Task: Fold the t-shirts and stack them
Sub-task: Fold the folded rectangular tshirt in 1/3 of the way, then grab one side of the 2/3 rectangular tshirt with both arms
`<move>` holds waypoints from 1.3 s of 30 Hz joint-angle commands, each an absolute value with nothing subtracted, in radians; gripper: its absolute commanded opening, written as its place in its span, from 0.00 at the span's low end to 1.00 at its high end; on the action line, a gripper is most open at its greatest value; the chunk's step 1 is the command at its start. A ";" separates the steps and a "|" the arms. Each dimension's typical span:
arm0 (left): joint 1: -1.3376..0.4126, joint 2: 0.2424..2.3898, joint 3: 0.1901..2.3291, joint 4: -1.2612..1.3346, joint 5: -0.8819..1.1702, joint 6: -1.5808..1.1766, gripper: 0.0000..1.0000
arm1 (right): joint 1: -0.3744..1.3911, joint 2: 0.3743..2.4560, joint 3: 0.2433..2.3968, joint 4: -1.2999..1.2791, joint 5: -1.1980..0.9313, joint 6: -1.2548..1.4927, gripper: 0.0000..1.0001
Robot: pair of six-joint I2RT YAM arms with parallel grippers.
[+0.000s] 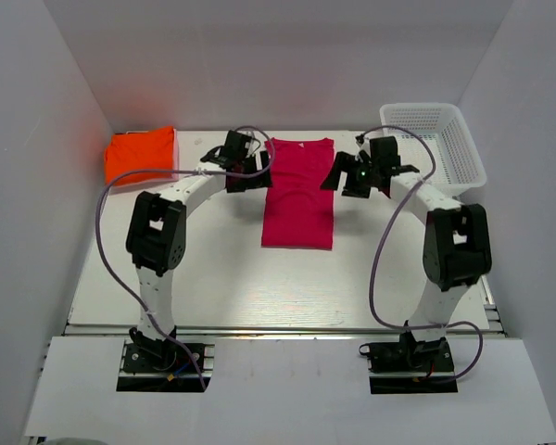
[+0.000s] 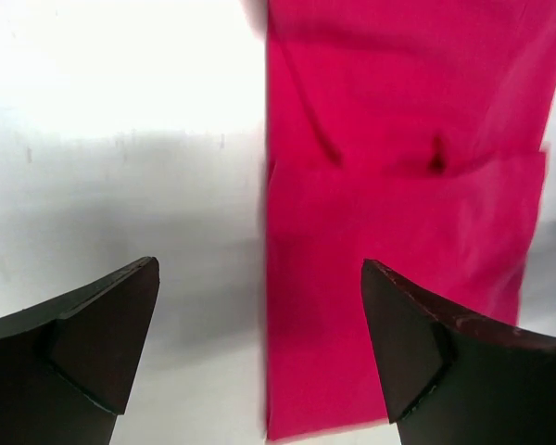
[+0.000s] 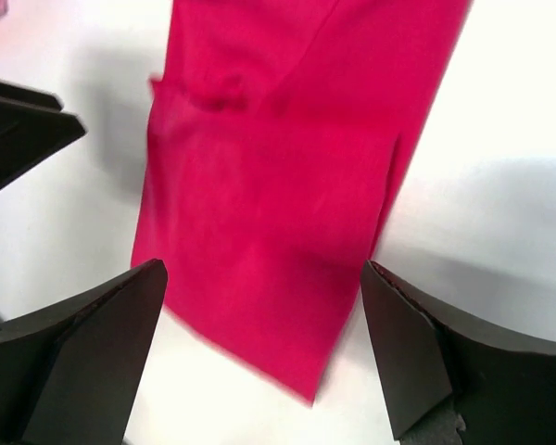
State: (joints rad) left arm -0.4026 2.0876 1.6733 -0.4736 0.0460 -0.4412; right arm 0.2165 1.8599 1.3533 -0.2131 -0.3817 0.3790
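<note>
The magenta-pink t-shirt (image 1: 298, 195) lies flat in the middle of the table as a long narrow strip with its sides folded in. It shows in the left wrist view (image 2: 398, 213) and the right wrist view (image 3: 278, 195). The orange t-shirt (image 1: 141, 154) lies as a folded rectangle at the far left corner. My left gripper (image 1: 256, 171) is open and empty, above the pink shirt's upper left edge (image 2: 259, 287). My right gripper (image 1: 337, 176) is open and empty, above the shirt's upper right edge (image 3: 264, 306).
A white mesh basket (image 1: 435, 139) stands at the far right corner. White walls close in the table on three sides. The left gripper's fingers (image 3: 18, 130) show at the left edge of the right wrist view.
</note>
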 commanded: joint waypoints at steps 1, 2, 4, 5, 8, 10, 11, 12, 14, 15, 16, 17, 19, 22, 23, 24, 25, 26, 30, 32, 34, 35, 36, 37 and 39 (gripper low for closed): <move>-0.431 1.924 1.538 -0.465 0.084 -0.390 1.00 | 0.218 1.719 1.249 -0.166 -0.454 0.351 0.91; -0.442 1.901 1.502 -0.465 0.097 -0.390 1.00 | 0.222 1.701 1.191 -0.154 -0.466 0.357 0.91; -0.442 1.846 1.362 -0.431 0.152 -0.377 1.00 | 0.221 1.642 1.071 -0.124 -0.494 0.386 0.91; -0.452 1.785 1.312 -0.385 0.152 -0.368 1.00 | 0.221 1.622 1.040 -0.103 -0.508 0.394 0.91; -0.471 1.712 1.152 -0.324 0.184 -0.377 1.00 | 0.219 1.565 0.913 -0.063 -0.535 0.432 0.91; -0.483 1.684 1.083 -0.288 0.193 -0.377 1.00 | 0.219 1.559 0.848 -0.035 -0.563 0.445 0.91; -0.495 1.675 1.069 -0.279 0.193 -0.390 1.00 | 0.222 1.557 0.838 -0.023 -0.568 0.451 0.91; -0.495 1.675 1.059 -0.279 0.193 -0.390 1.00 | 0.224 1.560 0.813 -0.017 -0.575 0.448 0.91; -0.520 1.696 1.040 -0.270 0.193 -0.420 1.00 | 0.221 1.571 0.778 0.018 -0.583 0.456 0.91; -0.520 1.706 1.040 -0.246 0.204 -0.420 1.00 | 0.222 1.584 0.772 0.026 -0.595 0.457 0.91; -0.529 1.719 1.040 -0.245 0.213 -0.420 1.00 | 0.222 1.600 0.764 0.043 -0.607 0.460 0.91; -0.529 1.747 1.040 -0.245 0.213 -0.429 1.00 | 0.225 1.606 0.759 0.049 -0.612 0.465 0.91; -0.538 1.769 1.069 -0.267 0.196 -0.430 0.92 | 0.222 1.632 0.762 0.052 -0.604 0.465 0.91; -0.538 1.778 1.078 -0.279 0.187 -0.430 0.79 | 0.225 1.666 0.769 0.057 -0.612 0.474 0.91; -0.538 1.778 1.066 -0.270 0.187 -0.430 0.75 | 0.222 1.669 0.765 0.057 -0.618 0.474 0.91; -0.548 1.778 1.054 -0.270 0.187 -0.430 0.72 | 0.222 1.678 0.765 0.055 -0.620 0.477 0.89; -0.548 1.778 1.054 -0.270 0.187 -0.440 0.69 | 0.225 1.689 0.765 0.063 -0.621 0.483 0.84; -0.548 1.778 1.045 -0.270 0.187 -0.440 0.68 | 0.225 1.690 0.762 0.064 -0.621 0.483 0.82; -0.557 1.805 1.032 -0.249 0.199 -0.449 0.52 | 0.227 1.710 0.758 0.074 -0.620 0.489 0.70; -0.566 1.821 1.043 -0.258 0.209 -0.449 0.46 | 0.224 1.715 0.758 0.069 -0.621 0.492 0.60; -0.577 1.830 1.043 -0.258 0.209 -0.449 0.38 | 0.230 1.723 0.756 0.074 -0.615 0.498 0.58; -0.577 1.830 1.043 -0.258 0.218 -0.449 0.32 | 0.226 1.724 0.753 0.080 -0.609 0.496 0.50; -0.577 1.839 1.043 -0.258 0.230 -0.449 0.28 | 0.230 1.730 0.761 0.078 -0.603 0.499 0.48; -0.577 1.839 1.043 -0.258 0.230 -0.449 0.24 | 0.229 1.735 0.764 0.077 -0.601 0.496 0.44; -0.577 1.850 1.066 -0.258 0.230 -0.449 0.12 | 0.229 1.750 0.776 0.080 -0.600 0.495 0.28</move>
State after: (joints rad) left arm -0.5678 1.8256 1.0462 -0.2363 0.2119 -0.4549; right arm 0.2241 1.7260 0.7631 0.0647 -0.6048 0.4934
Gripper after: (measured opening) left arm 0.158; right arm 0.325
